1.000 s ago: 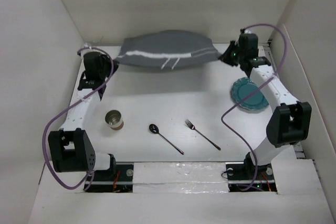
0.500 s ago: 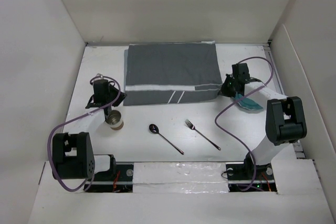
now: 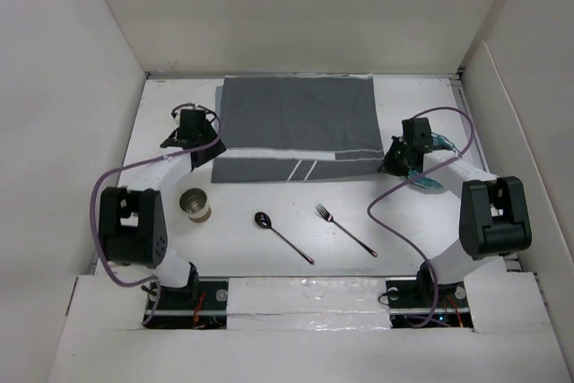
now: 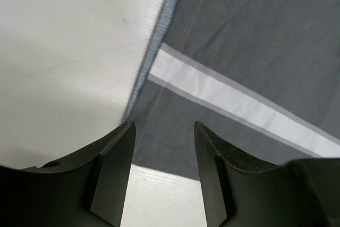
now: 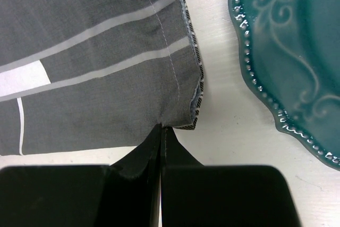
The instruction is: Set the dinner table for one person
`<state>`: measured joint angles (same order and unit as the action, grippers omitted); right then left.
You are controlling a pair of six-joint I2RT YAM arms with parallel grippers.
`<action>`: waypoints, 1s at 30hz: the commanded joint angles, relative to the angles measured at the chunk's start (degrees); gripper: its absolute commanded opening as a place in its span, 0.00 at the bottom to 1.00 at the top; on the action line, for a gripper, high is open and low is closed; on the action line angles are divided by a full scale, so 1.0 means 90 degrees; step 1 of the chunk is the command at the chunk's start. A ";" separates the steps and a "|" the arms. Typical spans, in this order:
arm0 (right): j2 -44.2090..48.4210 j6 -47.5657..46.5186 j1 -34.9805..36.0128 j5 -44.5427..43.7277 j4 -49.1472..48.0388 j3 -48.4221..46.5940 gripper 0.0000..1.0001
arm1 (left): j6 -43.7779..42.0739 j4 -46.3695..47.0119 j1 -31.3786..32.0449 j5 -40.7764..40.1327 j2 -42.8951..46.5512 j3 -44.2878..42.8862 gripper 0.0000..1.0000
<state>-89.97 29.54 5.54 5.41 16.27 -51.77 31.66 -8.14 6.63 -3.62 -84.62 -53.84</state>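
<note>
Over the placemat [image 3: 296, 123] corner, left end effector [image 4: 163, 126] stands apart, empty (right end effector [image 5: 161, 127] pinches its hem).

No text, label, brand or number can be read anywhere. The grey placemat [image 3: 296, 127] bears only plain white stripes, and the teal plate [image 5: 297, 62] beside it only raised scrollwork and beading.

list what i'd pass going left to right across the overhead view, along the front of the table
cup → spoon → fork → plate, mostly hidden; placemat left out, since it spans the middle behind them
</note>
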 commanded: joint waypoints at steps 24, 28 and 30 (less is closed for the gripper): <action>0.0788 -0.0167 -0.0127 -0.0308 0.0281 0.0547 0.00 | -0.0940 -0.0961 -0.0034 0.0040 -0.0989 0.0260 0.00; 0.0905 -0.0177 -0.0185 -0.0357 0.0408 0.0644 0.00 | -0.0930 -0.1029 -0.0034 0.0206 -0.0745 0.0435 0.00; 0.0954 -0.0186 -0.0186 -0.0338 0.0525 0.0674 0.00 | -0.0940 -0.1097 -0.0034 0.0246 -0.0492 0.0494 0.00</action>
<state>-83.48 28.71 4.60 3.90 19.11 -46.15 24.01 -13.63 6.61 -2.37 -92.49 -51.20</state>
